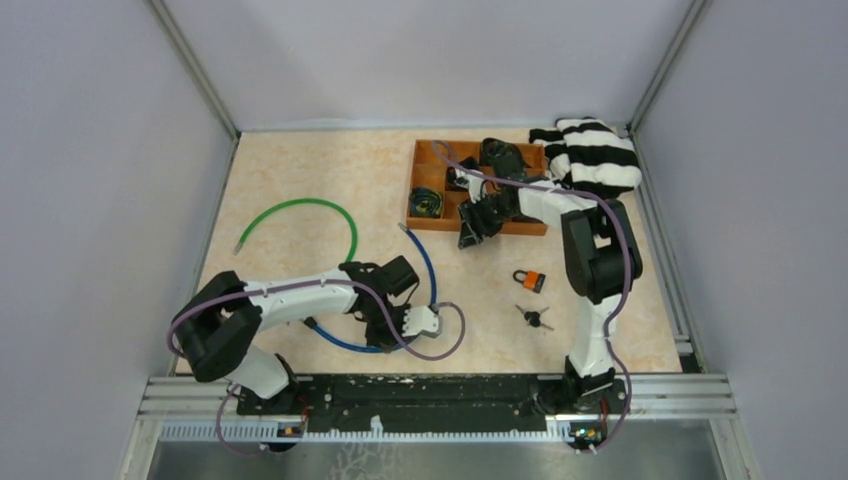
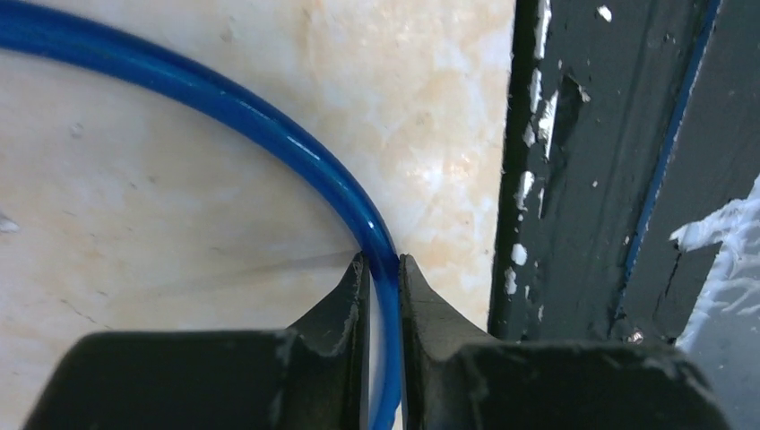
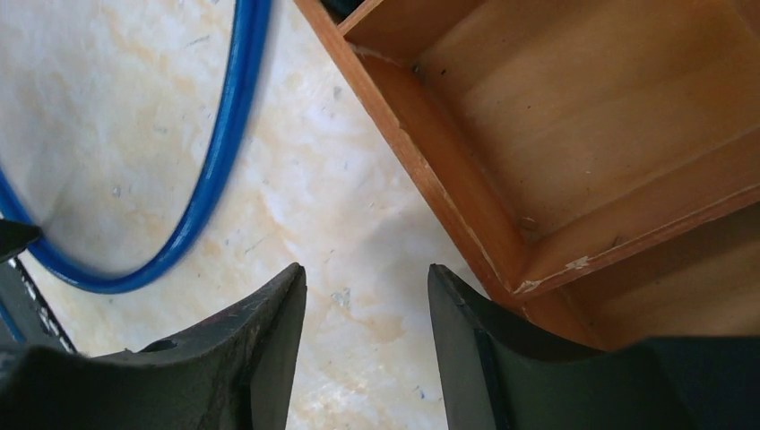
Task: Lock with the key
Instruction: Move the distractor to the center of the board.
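Observation:
An orange and black padlock (image 1: pixel 531 280) lies on the table right of centre, with black keys (image 1: pixel 535 318) just in front of it; neither shows in the wrist views. My left gripper (image 1: pixel 383 338) (image 2: pixel 384 269) is low near the table's front edge, shut on a blue tube (image 2: pixel 224 103) that runs between its fingertips. My right gripper (image 1: pixel 468 238) (image 3: pixel 366 278) is open and empty over bare table at the front edge of the wooden tray (image 3: pixel 430 170), well behind the padlock.
The blue tube (image 1: pixel 428 265) curves across the table's middle and shows in the right wrist view (image 3: pixel 224 143). A green tube (image 1: pixel 300 205) arcs at left. The wooden tray (image 1: pixel 425 150) holds dark items. A striped cloth (image 1: pixel 595 150) lies at back right. A black rail (image 2: pixel 609 179) edges the front.

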Robot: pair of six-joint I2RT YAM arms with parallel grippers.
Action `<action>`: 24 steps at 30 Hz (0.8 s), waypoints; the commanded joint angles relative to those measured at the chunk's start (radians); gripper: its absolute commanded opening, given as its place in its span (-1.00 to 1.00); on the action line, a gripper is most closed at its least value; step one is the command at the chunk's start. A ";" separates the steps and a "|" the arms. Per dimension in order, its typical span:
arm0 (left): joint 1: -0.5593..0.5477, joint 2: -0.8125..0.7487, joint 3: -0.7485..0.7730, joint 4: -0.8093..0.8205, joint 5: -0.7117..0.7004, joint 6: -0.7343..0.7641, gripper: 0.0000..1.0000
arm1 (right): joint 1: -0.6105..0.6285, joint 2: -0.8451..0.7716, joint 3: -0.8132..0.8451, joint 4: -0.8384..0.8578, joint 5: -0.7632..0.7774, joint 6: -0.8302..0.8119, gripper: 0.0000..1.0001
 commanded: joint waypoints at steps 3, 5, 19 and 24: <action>0.000 -0.054 -0.046 -0.073 0.024 0.012 -0.93 | -0.003 0.053 0.115 0.167 0.073 0.097 0.04; 0.000 -0.058 -0.053 -0.069 0.038 0.012 -0.93 | -0.003 0.071 0.144 0.166 0.073 0.100 0.04; -0.040 0.108 0.141 -0.016 0.041 0.019 -1.00 | -0.024 -0.065 0.009 0.151 0.037 0.114 0.32; -0.062 0.178 0.213 0.078 -0.002 -0.041 -1.00 | -0.065 -0.190 -0.112 0.132 0.095 0.136 0.35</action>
